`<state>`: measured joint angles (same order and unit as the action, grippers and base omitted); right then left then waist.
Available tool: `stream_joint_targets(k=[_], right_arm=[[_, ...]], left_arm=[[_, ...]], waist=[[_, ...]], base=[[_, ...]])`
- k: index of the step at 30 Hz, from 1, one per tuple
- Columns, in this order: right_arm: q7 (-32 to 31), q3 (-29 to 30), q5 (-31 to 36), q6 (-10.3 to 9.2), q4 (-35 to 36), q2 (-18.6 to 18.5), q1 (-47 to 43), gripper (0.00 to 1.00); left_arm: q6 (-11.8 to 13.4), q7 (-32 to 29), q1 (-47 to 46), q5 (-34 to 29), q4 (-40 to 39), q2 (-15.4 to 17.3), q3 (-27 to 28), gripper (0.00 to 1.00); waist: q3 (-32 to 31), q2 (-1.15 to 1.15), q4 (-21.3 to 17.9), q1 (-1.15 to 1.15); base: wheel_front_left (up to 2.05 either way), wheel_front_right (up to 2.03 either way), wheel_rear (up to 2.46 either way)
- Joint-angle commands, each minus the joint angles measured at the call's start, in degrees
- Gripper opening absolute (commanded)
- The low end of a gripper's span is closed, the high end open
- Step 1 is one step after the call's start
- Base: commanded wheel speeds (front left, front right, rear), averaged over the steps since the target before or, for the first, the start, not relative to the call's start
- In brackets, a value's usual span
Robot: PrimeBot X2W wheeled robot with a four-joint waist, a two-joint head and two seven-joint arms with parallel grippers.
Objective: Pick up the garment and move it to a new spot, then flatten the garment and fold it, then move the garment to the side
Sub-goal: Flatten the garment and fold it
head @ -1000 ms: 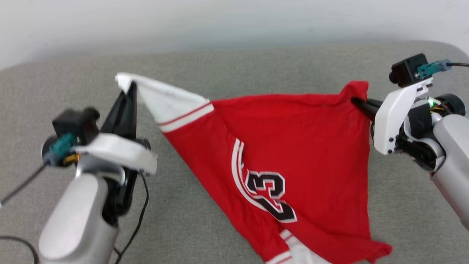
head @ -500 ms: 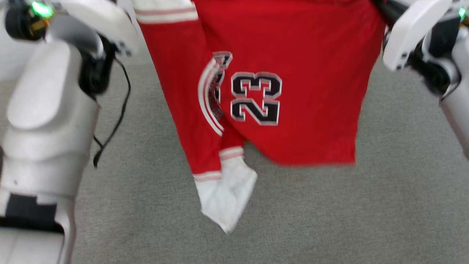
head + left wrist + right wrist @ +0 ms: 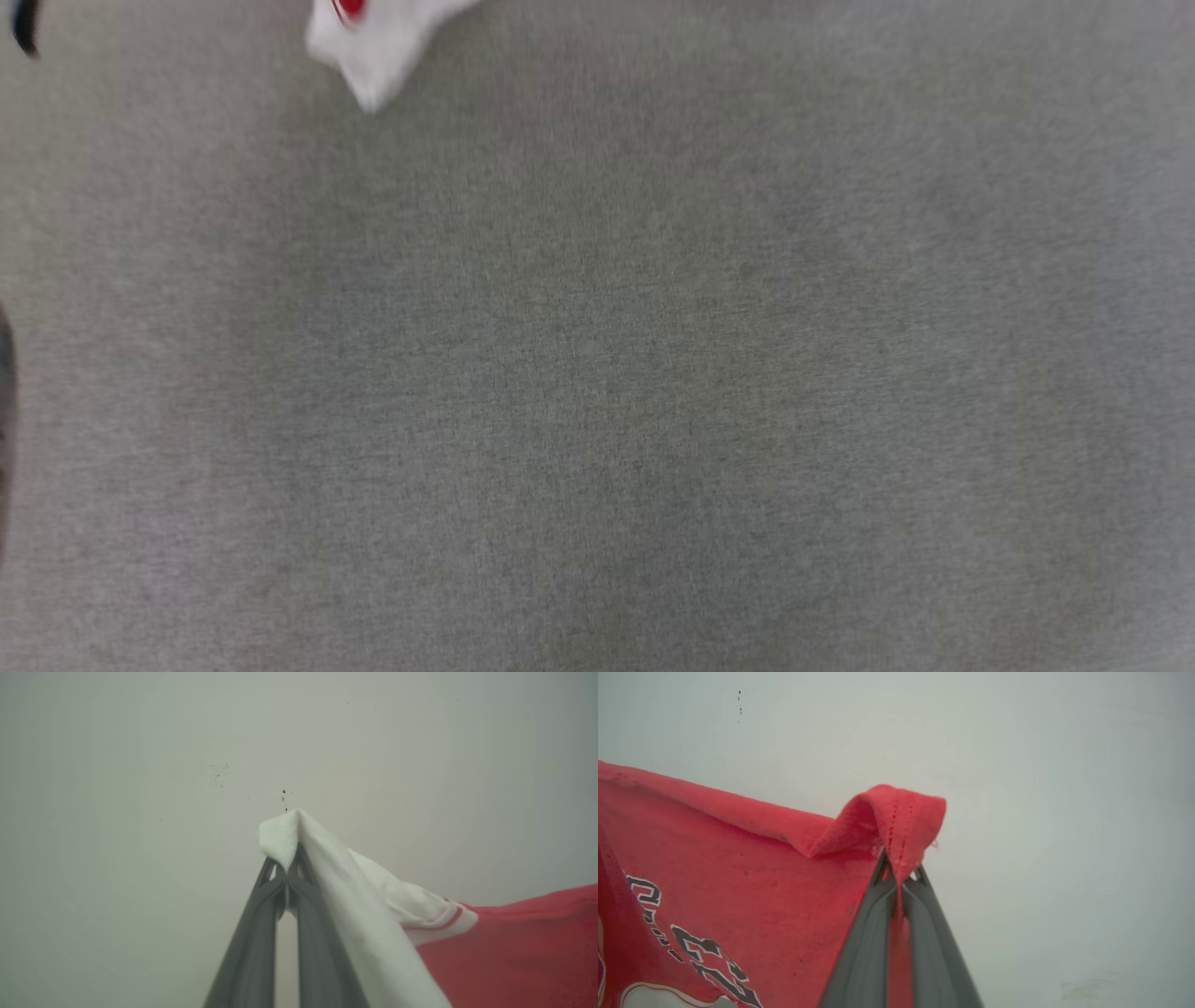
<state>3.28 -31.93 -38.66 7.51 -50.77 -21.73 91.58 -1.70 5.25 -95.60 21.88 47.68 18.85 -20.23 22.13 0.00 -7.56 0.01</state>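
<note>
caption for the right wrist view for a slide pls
The right gripper shut on a red corner of the garment, which hangs leftward before a pale wall, number print partly visible.

The garment [image 3: 752,858] was bright red, its black numerals outlined white at seven o'clock in the right wrist view, and its end panel white with a red-and-white stripe. The left gripper [image 3: 286,856] and right gripper [image 3: 900,865] were dark grey. The surface [image 3: 597,373] was mottled grey-green.
</note>
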Motion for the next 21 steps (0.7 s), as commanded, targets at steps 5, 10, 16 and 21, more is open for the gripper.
stream_joint_targets(k=[5, 10, 16, 21], right_arm=[[2.5, 0.3, 0.4, -0.04, -1.2, -0.9, 7.4, 0.0], [4.8, -0.3, -0.8, -0.04, -2.4, 0.0, 10.2, 0.0], [6.0, -3.1, -2.6, -0.04, -4.2, 1.8, 9.0, 0.0], [6.3, -5.8, -4.5, -0.04, -5.8, 2.7, 6.5, 0.0]], left_arm=[[1.1, 1.0, -9.5, -1.6, 3.7, -0.2, -0.4, 0.0], [2.2, 2.9, -12.7, -1.1, 7.7, -0.9, 0.1, 0.0], [2.4, 5.0, -10.8, 0.5, 12.9, -2.4, 0.8, 0.0], [0.4, 7.1, -7.4, 2.0, 16.4, -3.2, 1.2, 0.0]], waist=[[10.9, 0.0, 0.6, -0.01], [15.1, 0.0, 0.8, -0.01], [18.0, 0.0, 1.0, -0.01], [18.1, 0.0, 1.2, -0.01]], base=[[0.0, 0.0, 0.0], [0.0, 0.0, 0.0], [0.0, 0.0, 0.0], [0.0, 0.0, 0.0]])
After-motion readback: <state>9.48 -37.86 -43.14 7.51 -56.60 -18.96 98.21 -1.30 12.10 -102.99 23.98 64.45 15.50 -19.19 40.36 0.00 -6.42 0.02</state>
